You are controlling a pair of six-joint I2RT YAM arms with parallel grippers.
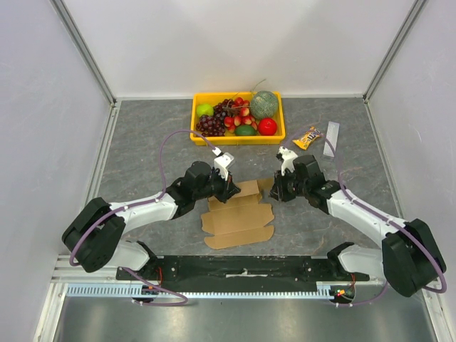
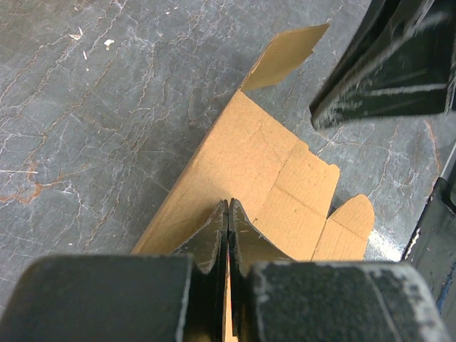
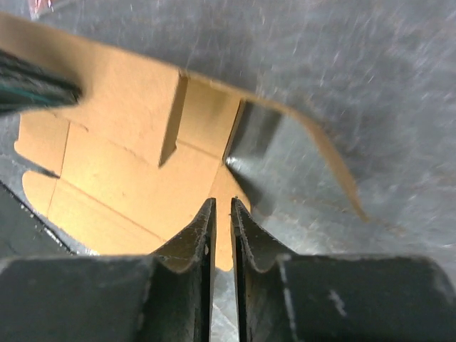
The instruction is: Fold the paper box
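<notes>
The paper box lies mostly flat at the centre of the top view, below the yellow fruit tray. The left gripper is clenched on the box's upper left edge. The right gripper has its jaws narrowly apart at the upper right flap, and I cannot tell whether they grip it.

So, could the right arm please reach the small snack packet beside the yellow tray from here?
Probably yes: the packet lies on bare table just beyond the right hand, with nothing between them.

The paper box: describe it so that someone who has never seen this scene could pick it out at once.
On the grey table, look in front of the yellow tray of fruit. There lies the paper box: the only brown cardboard sheet, with flaps, smaller than the tray.
</notes>
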